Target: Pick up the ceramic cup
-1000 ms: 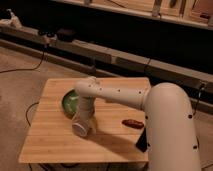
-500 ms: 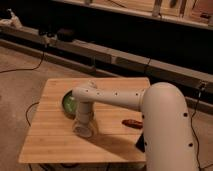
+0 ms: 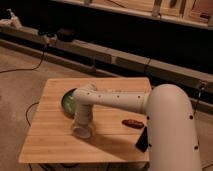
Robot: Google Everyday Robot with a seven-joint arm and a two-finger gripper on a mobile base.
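Ceramic cup point(image 3: 82, 131) hides the gripper point(image 3: 82, 125); its grasp cannot be told.

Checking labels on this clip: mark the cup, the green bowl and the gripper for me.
Cup point(image 3: 82, 131), camera view: on its white rim, near the table's front.
Green bowl point(image 3: 68, 102), camera view: on the visible left part of its inside, beside the arm.
Gripper point(image 3: 82, 123), camera view: at the arm's tip, down at the cup.

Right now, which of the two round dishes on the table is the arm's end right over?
The white ceramic cup near the front edge; the gripper sits on it. The green bowl lies behind, wider and partly hidden by the arm.
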